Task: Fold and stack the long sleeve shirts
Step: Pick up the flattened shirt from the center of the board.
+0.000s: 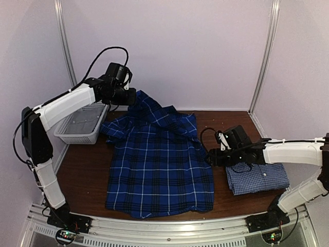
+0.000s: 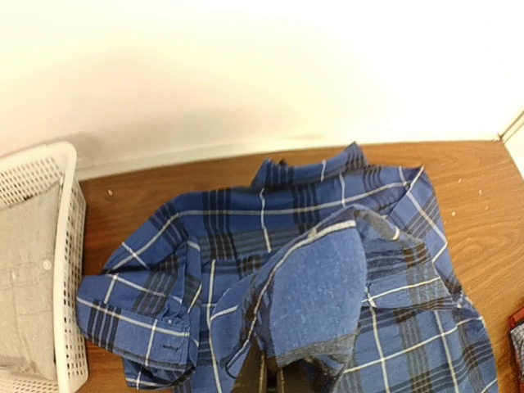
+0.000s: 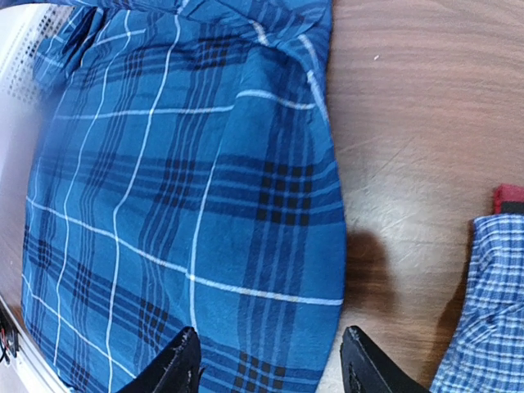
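The dark blue plaid shirt (image 1: 157,159) lies spread on the wooden table; it also shows in the right wrist view (image 3: 188,205). My left gripper (image 1: 131,98) is shut on a fold of its upper part (image 2: 319,286) and holds it lifted above the table near the back. The paler small-check shirt (image 1: 257,177) lies folded at the right, its edge showing in the right wrist view (image 3: 483,319). My right gripper (image 1: 211,157) is open and empty; in the right wrist view (image 3: 270,364) it hovers over the plaid shirt's right edge.
A white mesh basket (image 1: 82,123) with grey cloth inside stands at the back left; it also shows in the left wrist view (image 2: 70,246). Bare wood (image 1: 226,123) lies between the two shirts and behind the folded one. White walls close the back and sides.
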Action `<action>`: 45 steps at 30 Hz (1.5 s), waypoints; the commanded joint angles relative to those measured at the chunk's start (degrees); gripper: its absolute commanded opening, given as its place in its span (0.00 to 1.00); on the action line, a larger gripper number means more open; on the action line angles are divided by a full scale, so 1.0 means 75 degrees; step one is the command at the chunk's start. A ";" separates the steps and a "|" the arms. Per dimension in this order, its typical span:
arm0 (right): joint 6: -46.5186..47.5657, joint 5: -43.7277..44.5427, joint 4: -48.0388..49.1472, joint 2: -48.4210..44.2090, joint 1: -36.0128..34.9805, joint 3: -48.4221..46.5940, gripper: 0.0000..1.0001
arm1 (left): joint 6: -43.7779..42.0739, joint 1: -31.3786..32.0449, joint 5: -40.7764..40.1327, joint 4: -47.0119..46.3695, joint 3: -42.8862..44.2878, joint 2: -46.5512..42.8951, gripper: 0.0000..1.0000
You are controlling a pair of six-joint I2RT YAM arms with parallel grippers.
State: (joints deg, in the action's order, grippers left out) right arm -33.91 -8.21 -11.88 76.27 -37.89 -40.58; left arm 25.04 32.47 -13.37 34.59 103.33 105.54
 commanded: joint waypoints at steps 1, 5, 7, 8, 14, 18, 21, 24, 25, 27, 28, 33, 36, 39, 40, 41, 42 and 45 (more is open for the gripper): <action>-0.0232 -0.0104 -0.0019 0.0206 -0.0427 0.0063 0.60 | 0.0071 -0.0437 0.0699 -0.0286 -0.0305 -0.0299 0.01; -0.0384 0.0026 -0.0162 0.0272 -0.0864 0.0179 0.60 | 0.0062 -0.0709 0.0896 -0.0327 -0.0395 -0.0270 0.00; -0.0500 0.0099 -0.0204 0.0202 -0.0991 0.0364 0.60 | 0.0072 -0.0832 0.0965 -0.0345 -0.0405 -0.0250 0.01; -0.0564 0.0116 -0.0225 0.0140 -0.1040 0.0463 0.60 | 0.0066 -0.0888 0.0981 -0.0346 -0.0406 -0.0241 0.01; -0.1032 0.0151 -0.0224 -0.0328 -0.1264 0.1113 0.60 | 0.0089 -0.1091 0.1076 -0.0355 -0.0418 -0.0120 0.01; -0.1361 0.0099 -0.0053 -0.0464 -0.1473 0.1475 0.60 | 0.0117 -0.1150 0.1145 -0.0373 -0.0381 -0.0042 0.01; -0.1561 -0.0043 0.0171 -0.0514 -0.1571 0.1716 0.60 | 0.0119 -0.1165 0.1209 -0.0403 -0.0326 0.0004 0.01; -0.1793 -0.0324 0.0541 -0.0629 -0.1618 0.1979 0.59 | 0.0119 -0.1165 0.1295 -0.0399 -0.0250 0.0049 0.01; -0.1883 -0.0423 0.0661 -0.0671 -0.1624 0.2047 0.57 | 0.0119 -0.1165 0.1310 -0.0404 -0.0234 0.0058 0.01; -0.2048 -0.0585 0.0902 -0.0767 -0.1647 0.2180 0.52 | 0.0119 -0.1165 0.1350 -0.0398 -0.0193 0.0074 0.01; -0.2122 -0.0665 0.1011 -0.0825 -0.1645 0.2241 0.49 | 0.0119 -0.1165 0.1415 -0.0426 -0.0177 0.0091 0.01; -0.2387 -0.0951 0.1322 -0.1090 -0.1651 0.2364 0.32 | 0.0139 -0.1165 0.1710 -0.0614 -0.0127 0.0119 0.01; -0.2405 -0.0824 0.1051 -0.1214 -0.1643 0.2234 0.13 | 0.0165 -0.1165 0.1782 -0.0724 -0.0075 0.0126 0.01; -0.2239 -0.0287 0.0204 -0.1398 -0.1629 0.1986 0.00 | 0.0166 -0.1165 0.2087 -0.0775 0.0032 0.0127 0.00; -0.2155 -0.0076 -0.0141 -0.1485 -0.1612 0.1887 0.00 | 0.0160 -0.1165 0.2167 -0.0814 0.0065 0.0122 0.00; -0.2073 0.0135 -0.0504 -0.1575 -0.1580 0.1790 0.00 | 0.0155 -0.1164 0.2237 -0.0851 0.0108 0.0120 0.00; -0.1985 0.0302 -0.0943 -0.1686 -0.1534 0.1701 0.00 | 0.0154 -0.1165 0.2331 -0.0915 0.0156 0.0122 0.00; -0.1776 0.0645 -0.1664 -0.2002 -0.1385 0.1535 0.00 | 0.0154 -0.1165 0.2420 -0.1018 0.0284 0.0130 0.00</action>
State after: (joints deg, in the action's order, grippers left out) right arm -49.76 -9.72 -14.33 64.42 -49.34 -26.44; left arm 25.87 24.34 2.17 31.79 102.50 106.45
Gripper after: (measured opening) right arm 0.012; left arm 0.023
